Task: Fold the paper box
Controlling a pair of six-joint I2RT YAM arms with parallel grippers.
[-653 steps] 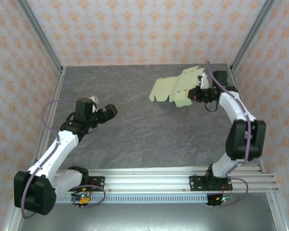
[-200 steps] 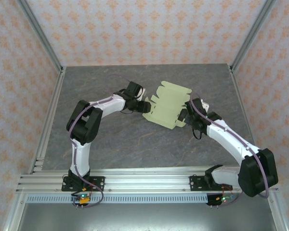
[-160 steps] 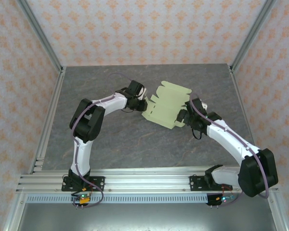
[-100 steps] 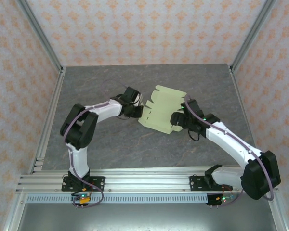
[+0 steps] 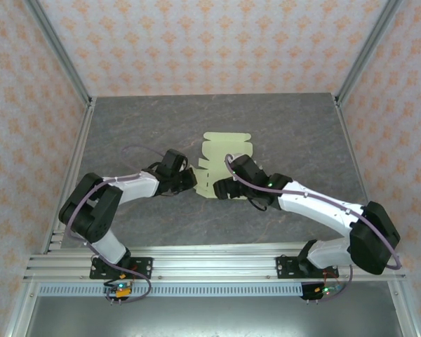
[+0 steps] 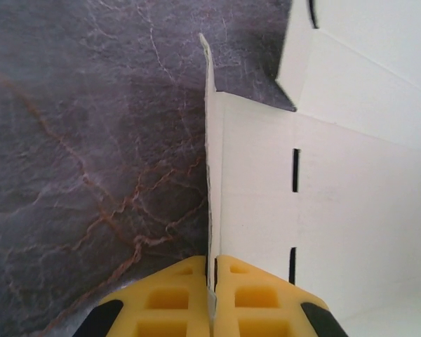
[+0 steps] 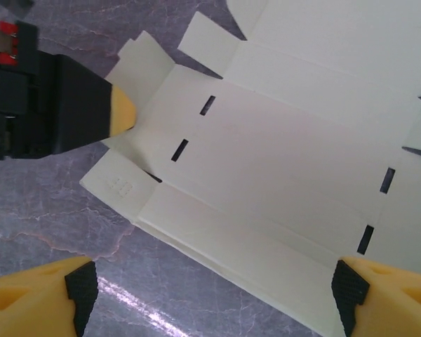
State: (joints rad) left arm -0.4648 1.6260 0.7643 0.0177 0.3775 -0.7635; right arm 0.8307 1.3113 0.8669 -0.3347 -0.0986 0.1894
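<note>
From above, the paper box [image 5: 224, 156] lies mid-surface [image 5: 140, 126] as a mostly flat sheet, with the left gripper [image 5: 191, 180] at its left edge and the right gripper [image 5: 222, 188] over its near edge. At the left wrist, the yellow fingers [image 6: 172, 298] are pressed together on a side flap, which stands upright. At the right wrist, the fingers [image 7: 45, 291] stand wide apart, holding nothing, the box below them. I judge one fold begun; walls, tabs and lid remain
</note>
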